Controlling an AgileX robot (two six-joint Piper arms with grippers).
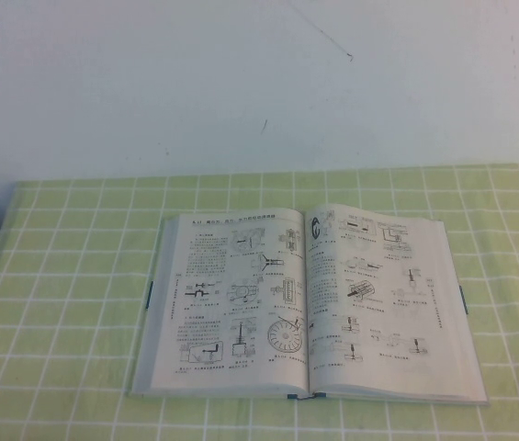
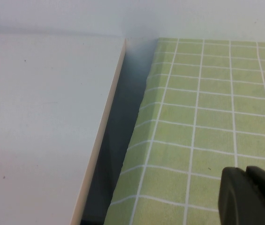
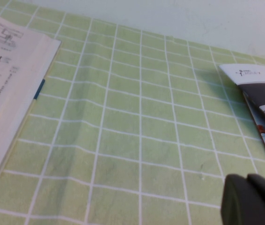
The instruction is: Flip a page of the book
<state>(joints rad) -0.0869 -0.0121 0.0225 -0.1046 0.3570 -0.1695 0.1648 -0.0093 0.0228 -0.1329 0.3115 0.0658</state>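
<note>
Two grippers wait near the robot, off the book. The left gripper [image 2: 252, 197] hovers over the green checked cloth [image 2: 207, 117] beside a white board [image 2: 38, 122], fingers pressed together. The right gripper [image 3: 254, 201] is also closed, near a leaflet [image 3: 263, 93]. Farther on, the book [image 1: 307, 303] lies open and flat mid-table. Its right-hand page [image 1: 378, 299] is thin, so I think closed fingers may slide over it, crease it, catch several leaves, or push the book.
</note>
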